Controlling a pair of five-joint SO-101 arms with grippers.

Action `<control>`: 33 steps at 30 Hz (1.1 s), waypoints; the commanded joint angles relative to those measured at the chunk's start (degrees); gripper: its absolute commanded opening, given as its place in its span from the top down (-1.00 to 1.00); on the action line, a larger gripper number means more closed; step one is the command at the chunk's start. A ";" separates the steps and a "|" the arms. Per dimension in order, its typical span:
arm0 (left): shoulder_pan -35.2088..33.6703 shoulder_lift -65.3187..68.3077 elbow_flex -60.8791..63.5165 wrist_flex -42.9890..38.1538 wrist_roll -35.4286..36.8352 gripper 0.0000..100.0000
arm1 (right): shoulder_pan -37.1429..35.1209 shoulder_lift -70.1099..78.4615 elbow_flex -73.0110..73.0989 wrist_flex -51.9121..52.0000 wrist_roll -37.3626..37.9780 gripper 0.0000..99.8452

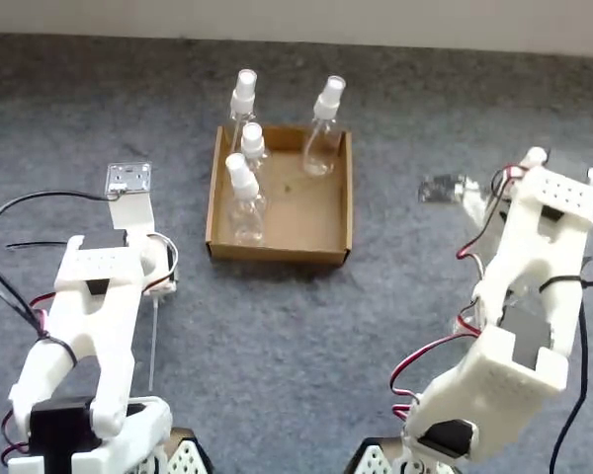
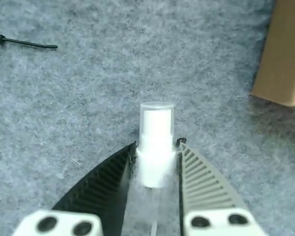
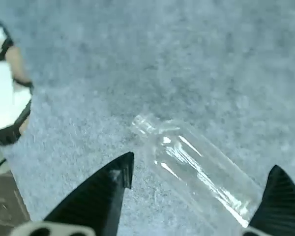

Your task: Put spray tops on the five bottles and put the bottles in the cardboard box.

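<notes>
Left gripper (image 2: pixel 156 145): both ribbed jaws are clamped on the collar of a white plastic spray top (image 2: pixel 156 123), nozzle end pointing away from the wrist. Its thin translucent dip tube (image 1: pixel 153 346) trails back beside the arm in the high view; in the left wrist view the picture's edge cuts the tube off.

Right gripper (image 3: pixel 202 164): the black jaws stand wide apart, one on each side of a clear plastic bottle (image 3: pixel 187 157) lying on its side on the grey carpeted table surface (image 1: pixel 395 296). The threaded neck is bare and open. The bottle's base is cut off at the picture's edge, and contact between jaws and bottle cannot be determined. In the high view the arm body covers the jaws, and the bottle is a faint glint just beside it.

Brown cardboard box (image 1: pixel 336 212): open-topped, sitting between the two arms at the far side of the table. Inside stand three upright capped bottles: near-left (image 1: pixel 245 202), mid-left (image 1: pixel 253 146) and far-right (image 1: pixel 323 133). A fourth capped bottle (image 1: pixel 243 94) rises at the far-left corner. Its lower part is hidden behind the mid-left bottle, so whether it stands inside the wall cannot be determined.

Black cable tie (image 2: pixel 19 43): lies on the carpet well apart from the spray top.
</notes>
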 commanded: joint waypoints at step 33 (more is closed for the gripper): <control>-0.66 -0.48 -7.78 0.97 -0.35 0.99 | -0.40 -3.47 21.67 -33.10 -62.86 0.99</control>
